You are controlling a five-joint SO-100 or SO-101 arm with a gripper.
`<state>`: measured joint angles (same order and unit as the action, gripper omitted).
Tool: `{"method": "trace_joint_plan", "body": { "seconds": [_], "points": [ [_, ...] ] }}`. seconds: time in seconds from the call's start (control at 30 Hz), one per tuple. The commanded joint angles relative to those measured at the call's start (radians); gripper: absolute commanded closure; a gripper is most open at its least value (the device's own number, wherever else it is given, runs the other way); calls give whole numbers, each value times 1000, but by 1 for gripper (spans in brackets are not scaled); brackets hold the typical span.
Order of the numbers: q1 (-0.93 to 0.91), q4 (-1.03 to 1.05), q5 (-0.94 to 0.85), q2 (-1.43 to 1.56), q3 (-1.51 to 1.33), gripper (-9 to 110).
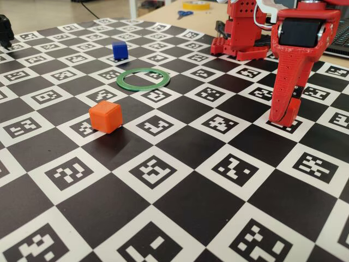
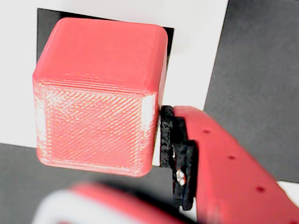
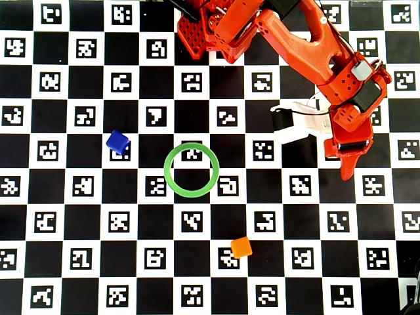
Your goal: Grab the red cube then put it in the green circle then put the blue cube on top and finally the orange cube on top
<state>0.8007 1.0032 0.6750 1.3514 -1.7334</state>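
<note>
The red cube point(image 2: 98, 93) fills the wrist view and rests on a white square of the board. A black finger pad point(image 2: 167, 135) stands right against its right face, and no finger shows on its left side. In the fixed view my gripper point(image 1: 286, 115) is lowered to the board at the right, and I cannot pick the red cube out there. The overhead view shows the gripper point(image 3: 346, 172) at the right too. The green circle point(image 1: 143, 78) point(image 3: 191, 170) lies flat and empty mid-board. The blue cube point(image 1: 119, 50) point(image 3: 117, 142) sits beyond it. The orange cube point(image 1: 106, 115) point(image 3: 241, 247) sits nearer.
The arm's red base point(image 1: 242, 33) point(image 3: 216, 26) stands at the far side of the checkered marker board point(image 1: 180, 207). Scissors and a tape roll point(image 1: 195, 5) lie on the desk behind. A black object point(image 1: 5, 30) stands at the far left corner.
</note>
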Motion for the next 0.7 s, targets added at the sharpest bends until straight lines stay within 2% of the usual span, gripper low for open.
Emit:
{"method": "trace_joint_plan", "body": {
  "seconds": [0.0, 0.67],
  "points": [
    [12, -18, -9, 23, 3, 60],
    [12, -43, -35, 9, -8, 70]
  ]
}}
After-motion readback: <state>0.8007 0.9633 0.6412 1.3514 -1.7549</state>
